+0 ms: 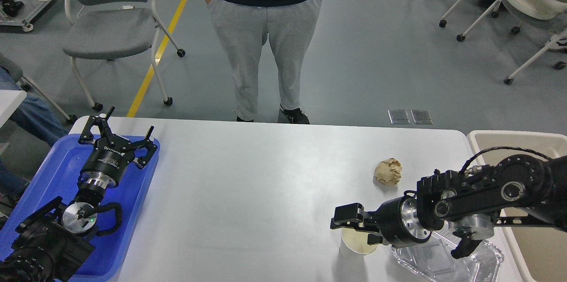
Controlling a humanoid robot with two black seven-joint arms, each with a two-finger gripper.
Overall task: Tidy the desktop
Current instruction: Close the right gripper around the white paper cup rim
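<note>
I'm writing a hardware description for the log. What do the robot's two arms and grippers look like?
Both arms are black with round silver metal joint rings. The left gripper has two thin black linkage fingers on a cylindrical body with small white lettering. The right gripper has blocky black fingers; a thin black cable loops over that arm.

Office-like robotics test room: grey floor with a yellow line (161, 45), wheeled chairs (110, 29) beyond the left gripper (118, 130), onlooker (264, 38) facing the white desktop (266, 175).
</note>
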